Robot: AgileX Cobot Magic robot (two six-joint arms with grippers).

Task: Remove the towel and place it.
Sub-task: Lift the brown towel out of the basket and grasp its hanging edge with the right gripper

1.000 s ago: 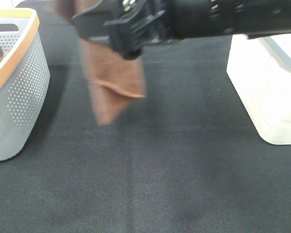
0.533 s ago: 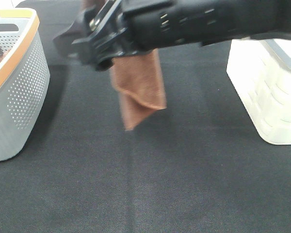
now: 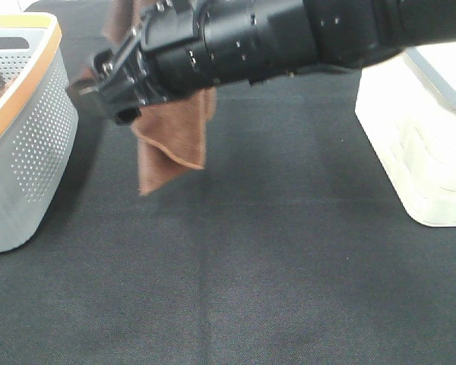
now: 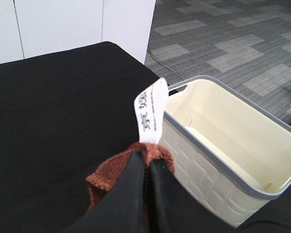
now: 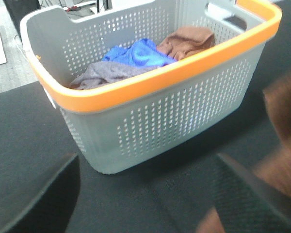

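The reddish-brown towel (image 3: 175, 137) hangs folded above the black table, left of centre. In the left wrist view my left gripper (image 4: 146, 160) is shut on the towel's (image 4: 153, 151) top edge, and its white tag (image 4: 151, 111) sticks up above the fingers. In the high view that gripper is out of sight above the top edge. My right gripper (image 3: 99, 95) reaches across in front of the towel, close to the grey basket. Its fingers (image 5: 34, 199) stand wide open and hold nothing, and the towel (image 5: 281, 136) is a blur beside them.
A grey perforated basket with an orange rim (image 3: 30, 137) stands at the left; inside are a blue cloth (image 5: 138, 52), a grey one and a brown one (image 5: 189, 39). A cream bin with a grey rim (image 3: 418, 137) stands at the right.
The right arm has swept left across the table toward the basket. The hanging towel swung right, then back left. Both grippers kept their states.
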